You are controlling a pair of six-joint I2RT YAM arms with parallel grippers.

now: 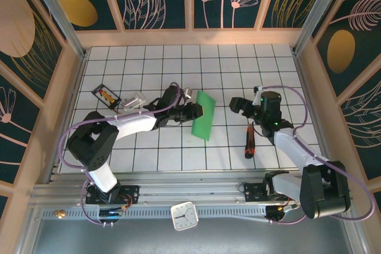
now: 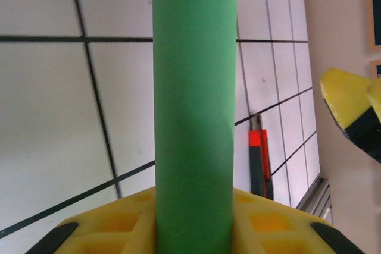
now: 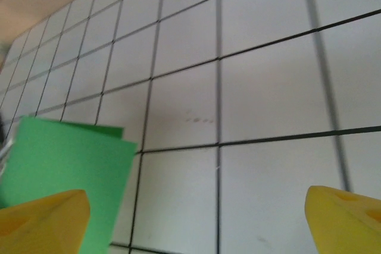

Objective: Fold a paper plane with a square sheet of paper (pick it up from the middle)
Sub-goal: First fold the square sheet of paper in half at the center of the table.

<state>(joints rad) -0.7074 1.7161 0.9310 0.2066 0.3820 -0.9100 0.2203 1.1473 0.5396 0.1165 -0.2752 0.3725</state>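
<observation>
Centre of the top view: the left gripper point(image 1: 193, 112) pinches the folded paper point(image 1: 204, 115), the right gripper point(image 1: 237, 105) is spread beside it, so probably mid-fold, needing the right to take the free edge.

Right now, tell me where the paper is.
Top view: the paper is held over the middle of the table by the left gripper, with the open right gripper just to its right.
</observation>
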